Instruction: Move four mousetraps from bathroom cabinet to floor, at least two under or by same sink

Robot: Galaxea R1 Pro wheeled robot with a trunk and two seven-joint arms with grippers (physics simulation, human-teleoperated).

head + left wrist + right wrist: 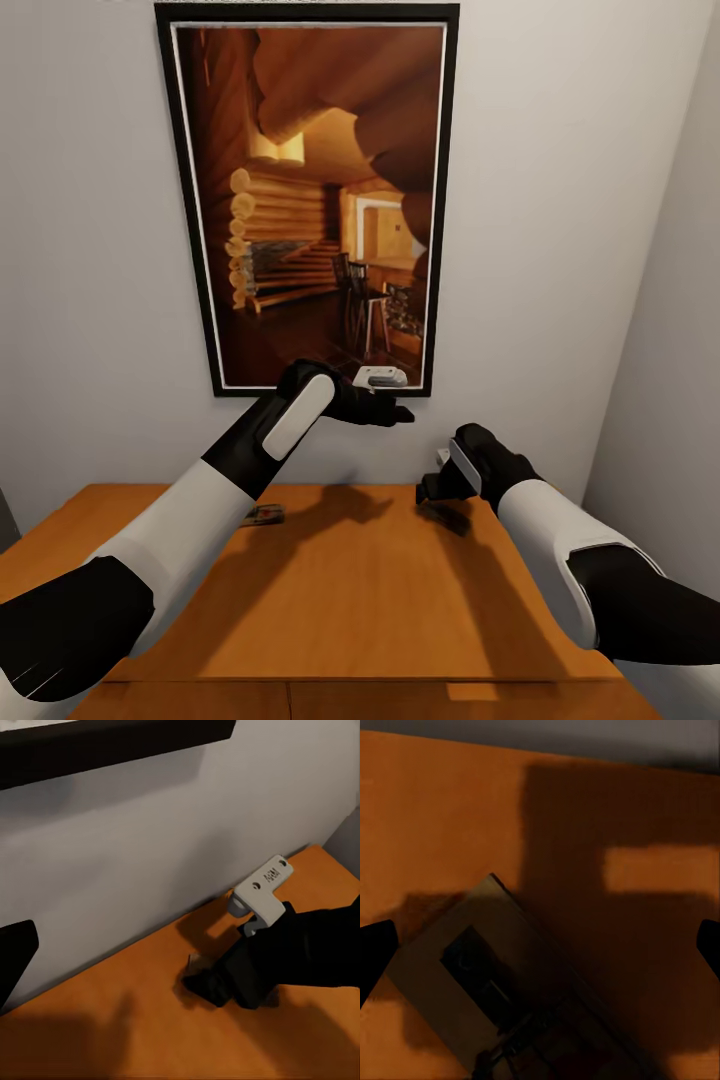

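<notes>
On the orange-brown cabinet (380, 600) top, one mousetrap (268, 515) lies near the wall, partly hidden behind my left forearm. In the right wrist view another mousetrap (487, 982), a brown plate with dark metal parts, lies flat just below my right gripper (540, 949), whose fingers stand open on either side of it without touching it. My right gripper (435, 495) hovers low over the cabinet's back right part and also appears in the left wrist view (217, 986). Raised in front of the picture, my left gripper (395, 410) is open and holds nothing.
A large black-framed picture (310, 200) of a log interior hangs on the white wall behind the cabinet. A second wall (670, 400) closes the corner at the right. The cabinet's front edge (350, 683) runs along the bottom of the head view.
</notes>
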